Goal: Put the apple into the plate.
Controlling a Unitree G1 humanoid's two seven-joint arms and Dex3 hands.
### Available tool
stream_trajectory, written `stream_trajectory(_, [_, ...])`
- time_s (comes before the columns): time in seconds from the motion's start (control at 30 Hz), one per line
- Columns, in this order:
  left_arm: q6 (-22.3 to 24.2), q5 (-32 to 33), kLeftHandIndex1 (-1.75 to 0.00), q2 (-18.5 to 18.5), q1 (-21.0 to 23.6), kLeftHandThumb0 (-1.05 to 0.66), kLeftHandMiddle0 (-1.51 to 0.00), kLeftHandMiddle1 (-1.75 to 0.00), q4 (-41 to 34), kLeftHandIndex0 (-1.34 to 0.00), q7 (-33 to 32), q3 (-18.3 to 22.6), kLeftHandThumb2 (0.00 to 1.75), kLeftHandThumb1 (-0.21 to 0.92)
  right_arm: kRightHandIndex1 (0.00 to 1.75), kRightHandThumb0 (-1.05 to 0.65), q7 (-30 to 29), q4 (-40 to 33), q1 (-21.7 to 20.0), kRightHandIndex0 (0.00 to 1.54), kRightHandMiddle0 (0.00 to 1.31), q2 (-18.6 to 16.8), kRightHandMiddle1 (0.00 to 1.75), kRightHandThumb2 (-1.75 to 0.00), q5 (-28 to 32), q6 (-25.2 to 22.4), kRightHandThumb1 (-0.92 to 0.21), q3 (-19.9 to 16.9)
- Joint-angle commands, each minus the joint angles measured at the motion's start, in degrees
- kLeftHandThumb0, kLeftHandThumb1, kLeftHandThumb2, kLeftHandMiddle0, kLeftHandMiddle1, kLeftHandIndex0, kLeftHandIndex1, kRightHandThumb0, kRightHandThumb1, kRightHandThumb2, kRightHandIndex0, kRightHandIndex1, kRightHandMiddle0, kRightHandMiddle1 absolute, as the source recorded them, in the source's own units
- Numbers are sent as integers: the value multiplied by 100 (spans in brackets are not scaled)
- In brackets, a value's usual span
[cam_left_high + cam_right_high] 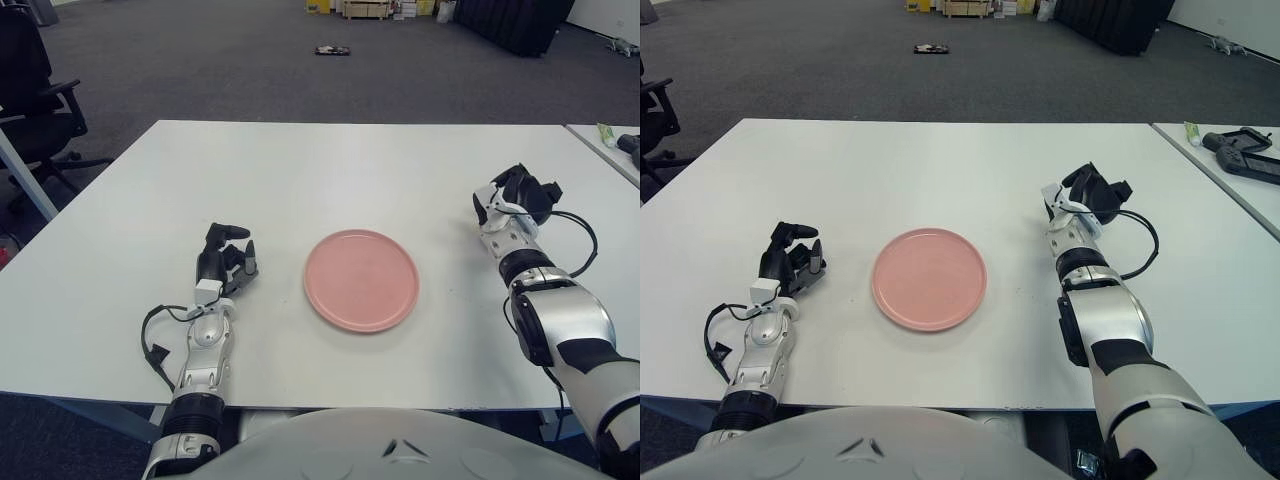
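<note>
No apple shows in either view. A round pink plate [361, 280] lies bare at the middle of the white table [330, 170]. My left hand [227, 262] shows just left of the plate, fingers loosely bent and holding nothing. My right hand [517, 192] is to the right of the plate and a little farther back, turned up at the wrist with its dark fingers relaxed and nothing between them. A black cable loops from its wrist.
A second table at the far right carries a green tube [606, 133] and a black device [1240, 150]. A black office chair [30, 90] stands beyond the table's left corner. Grey carpet lies behind.
</note>
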State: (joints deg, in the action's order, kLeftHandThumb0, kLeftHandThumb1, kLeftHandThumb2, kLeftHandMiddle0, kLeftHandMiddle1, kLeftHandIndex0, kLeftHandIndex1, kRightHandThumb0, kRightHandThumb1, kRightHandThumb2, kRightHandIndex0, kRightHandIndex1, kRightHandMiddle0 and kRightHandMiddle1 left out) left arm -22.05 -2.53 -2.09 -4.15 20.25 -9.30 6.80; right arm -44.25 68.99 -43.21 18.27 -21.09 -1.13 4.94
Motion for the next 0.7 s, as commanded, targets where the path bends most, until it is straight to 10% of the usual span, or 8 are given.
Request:
stream_trajectory(0.0, [116, 36, -175, -5, -55, -39, -80, -175, 226, -38, 30, 36, 94, 62, 162, 0, -237, -202, 68, 89, 61, -38, 175, -163, 33, 237, -1, -42])
stream_trajectory(0.67, [123, -6, -175, -49, -48, -39, -84, -175, 232, -38, 21, 36, 93, 63, 164, 0, -633, -1782, 697, 89, 61, -17, 175, -165, -44, 703, 0, -153])
